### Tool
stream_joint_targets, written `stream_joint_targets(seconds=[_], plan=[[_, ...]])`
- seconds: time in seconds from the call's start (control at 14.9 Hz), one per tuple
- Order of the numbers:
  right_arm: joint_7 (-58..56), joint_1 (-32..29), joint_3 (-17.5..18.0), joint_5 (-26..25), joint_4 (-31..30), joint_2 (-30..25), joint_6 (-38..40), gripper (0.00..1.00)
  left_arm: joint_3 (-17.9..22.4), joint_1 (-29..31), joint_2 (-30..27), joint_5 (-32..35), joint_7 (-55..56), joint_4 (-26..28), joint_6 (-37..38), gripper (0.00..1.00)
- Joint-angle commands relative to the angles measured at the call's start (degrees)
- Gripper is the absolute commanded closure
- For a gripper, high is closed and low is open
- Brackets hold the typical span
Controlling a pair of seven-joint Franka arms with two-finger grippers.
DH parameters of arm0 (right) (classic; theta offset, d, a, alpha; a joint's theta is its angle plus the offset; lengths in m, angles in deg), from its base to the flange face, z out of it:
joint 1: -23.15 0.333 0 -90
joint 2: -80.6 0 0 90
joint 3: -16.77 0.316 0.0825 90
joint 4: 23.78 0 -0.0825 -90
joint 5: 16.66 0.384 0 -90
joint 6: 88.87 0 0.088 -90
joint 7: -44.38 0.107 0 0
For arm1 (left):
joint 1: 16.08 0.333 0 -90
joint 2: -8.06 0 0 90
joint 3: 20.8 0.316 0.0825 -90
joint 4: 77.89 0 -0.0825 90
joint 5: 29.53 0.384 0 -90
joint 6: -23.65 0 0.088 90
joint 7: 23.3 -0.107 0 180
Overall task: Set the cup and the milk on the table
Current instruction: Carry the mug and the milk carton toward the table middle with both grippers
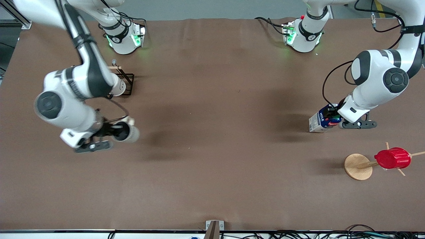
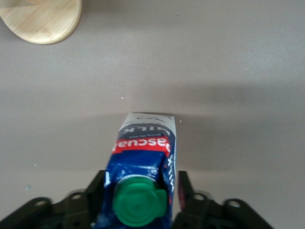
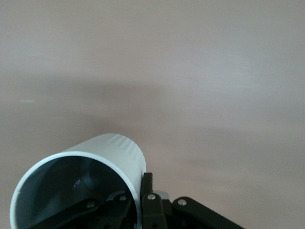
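Nearest the front camera, toward the left arm's end of the matte brown tabletop (image 1: 212, 172), a small round wooden disc (image 1: 358, 166) carries a leaning peg stand with a red ribbed cup (image 1: 392, 158) on it.

Farther from that camera than the disc, the left tool (image 1: 332, 119) is clamped on the upper part of the small blue and white milk carton (image 1: 321, 121), one finger (image 2: 188, 191) on each side just below its round green cap (image 2: 138, 200). Its long axis leans away from the tool, the base toward the tabletop; whether the base touches cannot be told. White "MILK" lettering shows on the blue side, and the red band reads roughly "Pascual".

Over the right arm's end, the right tool (image 1: 111, 131) pinches the rim wall of the off-white mug with a dark grey inside (image 1: 125, 132). It hangs about upright, mouth toward the wrist camera. A black wire rack (image 1: 126, 83) stands near the right arm's base.
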Motion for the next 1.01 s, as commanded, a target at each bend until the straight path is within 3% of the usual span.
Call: stream_joint_targets(seconds=[0.0,0.2,0.47,0.94], plan=[[9.8,2.0,4.3,-0.7,2.9,2.1,-2.8,1.00,-0.2,0.4,-1.2,1.2,0.1,-0.8,0.5,0.73],[18.1,10.0,4.5,-3.2,5.3,6.9,-4.3,0.99,-0.3,0.3,-1.3,1.2,0.1,-4.8,2.3,0.90],[33.9,17.2,4.5,-10.0,5.3,12.3,-11.1,0.99,-1.8,-0.3,-0.9,1.2,0.1,-11.6,7.4,0.92],[37.6,23.8,4.5,-14.8,5.2,17.6,-16.0,0.97,-12.9,-0.3,0.9,1.2,5.8,-15.8,8.7,0.90]])
